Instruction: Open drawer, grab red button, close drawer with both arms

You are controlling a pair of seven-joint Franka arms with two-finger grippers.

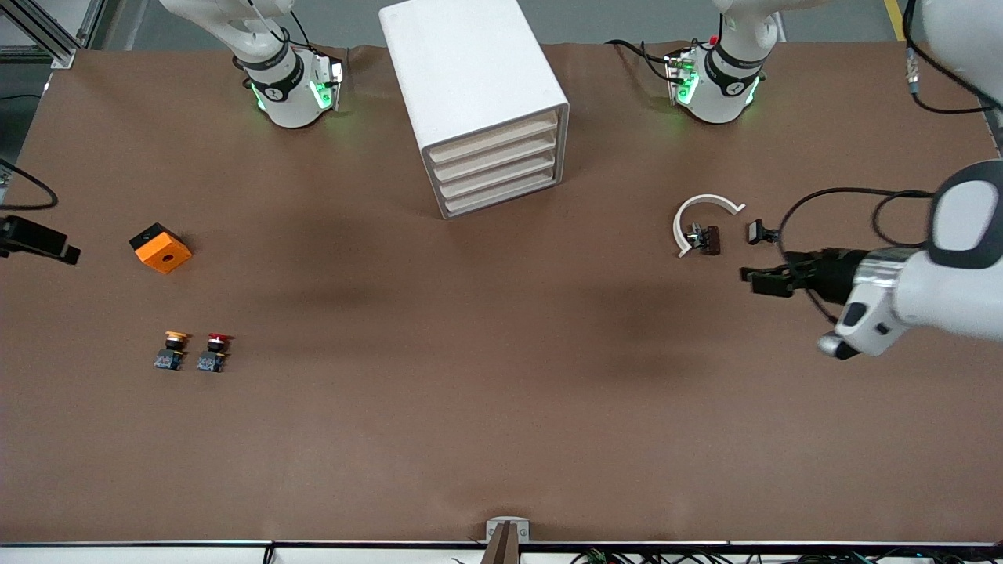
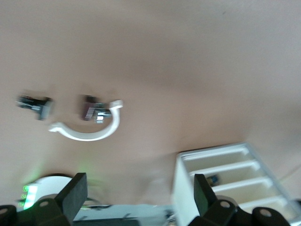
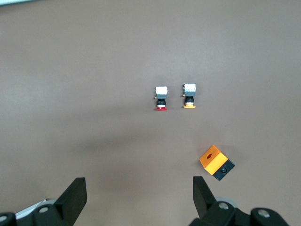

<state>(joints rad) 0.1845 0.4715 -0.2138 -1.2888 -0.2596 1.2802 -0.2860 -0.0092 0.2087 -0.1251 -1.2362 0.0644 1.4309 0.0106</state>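
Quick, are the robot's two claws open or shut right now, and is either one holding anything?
Left gripper: open, holding nothing, over the table beside the white curved piece.
Right gripper: open, holding nothing, above the red-capped button.

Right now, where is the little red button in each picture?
Front view: the red button lies on the brown table, toward the right arm's end, beside the yellow-orange button.
Left wrist view: it is not in this picture.
Right wrist view: it lies mid-picture beside the yellow-orange button.
Shared landmark: the orange cube close to both buttons.
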